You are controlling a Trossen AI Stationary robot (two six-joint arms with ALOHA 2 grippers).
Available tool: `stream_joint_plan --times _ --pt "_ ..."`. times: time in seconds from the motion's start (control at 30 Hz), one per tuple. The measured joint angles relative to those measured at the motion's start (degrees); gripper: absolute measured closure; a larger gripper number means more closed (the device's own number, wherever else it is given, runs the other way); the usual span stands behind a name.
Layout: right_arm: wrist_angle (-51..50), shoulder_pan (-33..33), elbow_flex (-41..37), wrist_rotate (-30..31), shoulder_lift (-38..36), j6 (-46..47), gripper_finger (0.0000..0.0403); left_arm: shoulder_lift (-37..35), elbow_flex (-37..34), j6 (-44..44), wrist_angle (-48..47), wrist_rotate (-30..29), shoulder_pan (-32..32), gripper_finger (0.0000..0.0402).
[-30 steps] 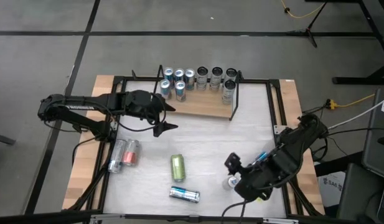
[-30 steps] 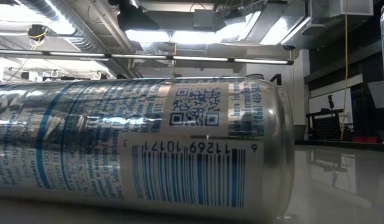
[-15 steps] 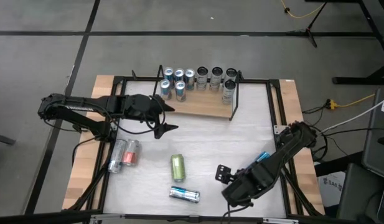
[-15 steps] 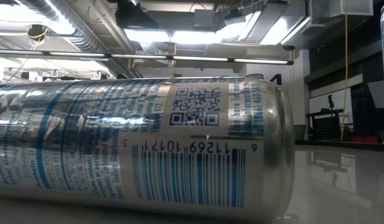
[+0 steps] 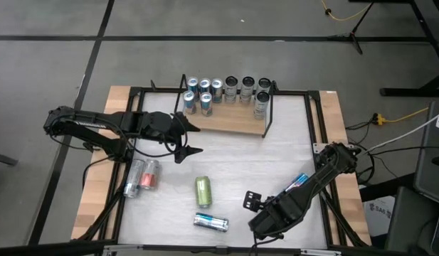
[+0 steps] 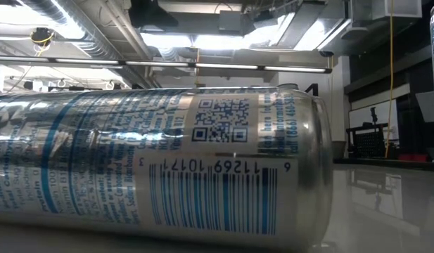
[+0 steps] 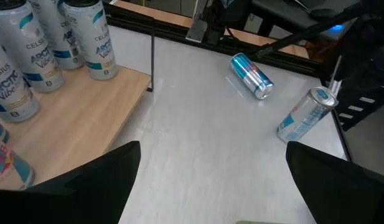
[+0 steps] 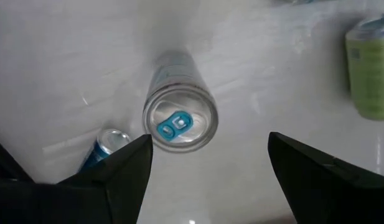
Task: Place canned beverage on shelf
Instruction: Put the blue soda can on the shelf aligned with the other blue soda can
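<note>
Nine cans (image 5: 217, 87) stand on the shelf (image 5: 233, 117) at the far side of the worktop (image 5: 240, 156), five pale ones to its left and four darker ones to its right. Six more sit loose, as far as can be counted: a silver can and a reddish can (image 5: 141, 176) lying side by side, a green can (image 5: 203, 190), a blue-and-silver can (image 5: 210, 222) lying at the near edge, a blue can (image 7: 252, 74) beside the right arm, and an upright silver can (image 8: 179, 118).

Spread wide and empty, the left gripper (image 5: 194, 139) hovers just in front of the shelf. The right gripper (image 8: 208, 146) hangs above the upright silver can with its fingers apart, grasping nothing.

From overhead the right arm hides that upright can. The low view is filled by the lying can's barcode side, which blocks the rest of the worktop.
</note>
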Motion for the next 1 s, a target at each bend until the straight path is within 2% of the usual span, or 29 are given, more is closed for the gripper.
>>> stream_joint_plan --times 0.2,0.37,0.63,0.83,1.0 --pt "-1.85 0.0 0.0 -0.01 0.0 5.21 0.0095 0.0 0.0 -0.05 0.0 0.0 -0.26 0.0006" --pt "-1.81 0.0 0.0 -2.86 0.0 5.59 0.0095 0.0 0.0 -0.08 0.0 -0.02 -0.26 0.0006" --pt "-1.8 0.0 -0.01 -2.97 -0.13 5.71 0.0095 0.0 0.0 -1.47 0.0 -1.74 -0.26 0.0006" --pt "-1.42 0.78 -5.98 -2.71 -2.61 9.07 0.0095 0.0 0.0 -1.57 0.0 -2.01 -0.26 0.0006" --pt "1.54 1.25 -8.8 0.75 -6.06 9.16 0.0095 0.0 0.0 -2.98 0.02 -2.03 -0.22 0.0006"
